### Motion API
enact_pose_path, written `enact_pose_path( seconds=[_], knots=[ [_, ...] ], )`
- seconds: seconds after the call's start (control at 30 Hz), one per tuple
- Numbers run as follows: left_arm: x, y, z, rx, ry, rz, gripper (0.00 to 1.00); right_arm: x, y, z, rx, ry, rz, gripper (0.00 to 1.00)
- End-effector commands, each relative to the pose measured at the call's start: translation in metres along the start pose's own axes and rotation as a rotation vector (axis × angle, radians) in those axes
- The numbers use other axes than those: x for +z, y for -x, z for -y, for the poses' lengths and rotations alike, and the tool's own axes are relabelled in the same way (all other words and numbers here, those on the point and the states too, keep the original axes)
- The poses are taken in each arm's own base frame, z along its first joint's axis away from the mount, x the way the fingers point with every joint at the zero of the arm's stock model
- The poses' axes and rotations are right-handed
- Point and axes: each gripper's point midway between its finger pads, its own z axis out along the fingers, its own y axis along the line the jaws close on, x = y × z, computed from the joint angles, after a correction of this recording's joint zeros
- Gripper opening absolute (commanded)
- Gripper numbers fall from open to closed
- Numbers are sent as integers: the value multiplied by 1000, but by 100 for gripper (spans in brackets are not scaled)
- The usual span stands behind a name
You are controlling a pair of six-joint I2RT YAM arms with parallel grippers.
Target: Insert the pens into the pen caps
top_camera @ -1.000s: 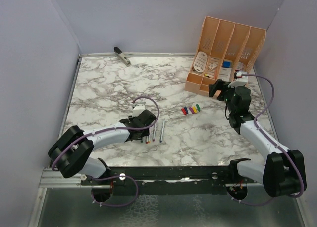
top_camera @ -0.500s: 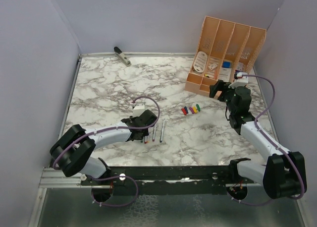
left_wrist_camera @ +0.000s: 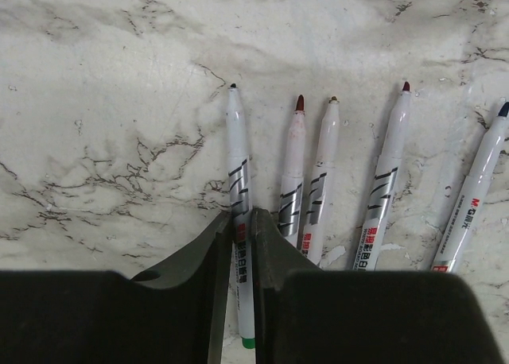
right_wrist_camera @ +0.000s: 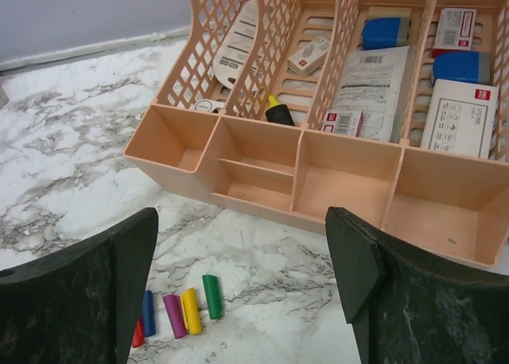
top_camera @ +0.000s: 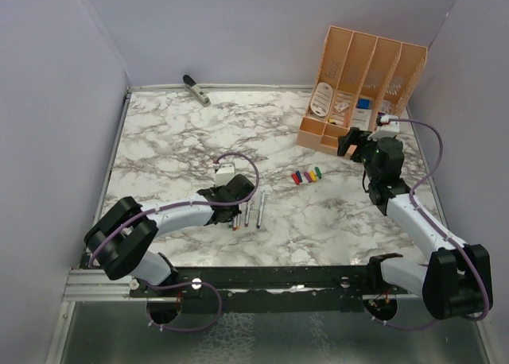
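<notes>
Five silvery-white pens lie side by side on the marble in the left wrist view. My left gripper (left_wrist_camera: pixel 239 221) is shut on the leftmost pen (left_wrist_camera: pixel 236 153), which has a dark tip and a green rear end. The other pens (left_wrist_camera: pixel 322 169) lie just to its right. In the top view the left gripper (top_camera: pixel 227 207) sits low over the pens (top_camera: pixel 260 207). The caps (top_camera: pixel 305 176) lie in a row in mid-table. In the right wrist view they are green (right_wrist_camera: pixel 211 296), yellow (right_wrist_camera: pixel 191 310), purple (right_wrist_camera: pixel 173 315), blue (right_wrist_camera: pixel 149 312) and red (right_wrist_camera: pixel 137 332). My right gripper (right_wrist_camera: pixel 241 245) is open and empty to the right of them, also seen in the top view (top_camera: pixel 351 145).
A peach desk organizer (top_camera: pixel 362 86) with boxes and papers stands at the back right, right in front of the right gripper (right_wrist_camera: pixel 318 181). A grey-black stapler-like object (top_camera: pixel 196 89) lies at the back left. Purple walls close in the table.
My left gripper has shifted slightly right over the pens. The right arm has hardly moved.
</notes>
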Motion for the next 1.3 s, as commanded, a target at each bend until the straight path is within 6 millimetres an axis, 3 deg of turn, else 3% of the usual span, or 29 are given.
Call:
enact_pose_path(
  seconds=[0.0,0.17,0.3,0.33,0.43,0.53,0.6,0.77,0.87,0.97,1.27],
  knots=[
    [7,-77,-44,104,116,-261,12,-3,21,4,-6,-31,49,85],
    [8,-84,-44,101,105,-282,0,-4,22,6,-9,-39,49,83],
    [7,-85,-45,97,90,-277,0,-2,19,5,-6,-37,39,73],
    [7,-84,-45,97,89,-271,0,-1,18,5,-6,-38,33,65],
    [5,-78,-45,94,88,-241,0,4,9,11,15,-74,-9,18],
    [2,-64,-44,79,88,-186,0,11,-1,15,28,-105,-60,14],
    [-1,-52,-42,70,85,-144,0,15,-5,14,37,-104,-81,2],
    [-10,-20,-31,48,53,-43,0,23,-14,8,19,-65,-120,2],
    [-17,-2,-26,34,39,17,0,26,-19,4,-2,-37,-147,16],
    [-24,16,-22,29,27,76,0,32,-36,-3,-19,12,-213,28],
    [-53,75,5,102,-103,271,0,50,-94,-20,-41,145,-401,37]
  ],
)
